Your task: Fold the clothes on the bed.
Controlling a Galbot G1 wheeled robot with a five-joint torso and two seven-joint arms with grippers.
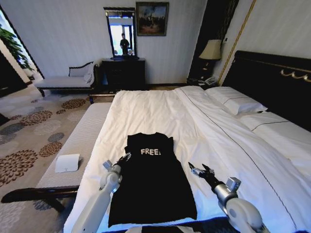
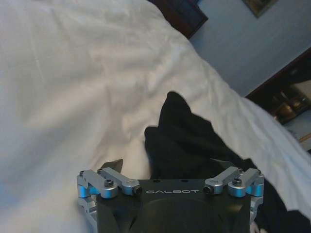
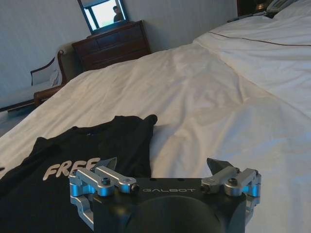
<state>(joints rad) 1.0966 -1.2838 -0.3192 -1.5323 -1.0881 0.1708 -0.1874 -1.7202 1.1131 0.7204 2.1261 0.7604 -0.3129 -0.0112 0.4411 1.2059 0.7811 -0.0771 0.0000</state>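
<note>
Each wrist housing reads "GALBOT". The left gripper (image 1: 127, 156) sits at the left edge of the black T-shirt (image 1: 151, 179), fingers spread, one tip over the cloth and one over the sheet. The right gripper (image 1: 200, 169), fingers apart and empty, hovers over white duvet just right of the shirt. Between them the shirt lies flat on the bed (image 1: 209, 131) — sleeves folded in, white "FREE!" (image 1: 150, 151) lettering just beyond the left gripper.
</note>
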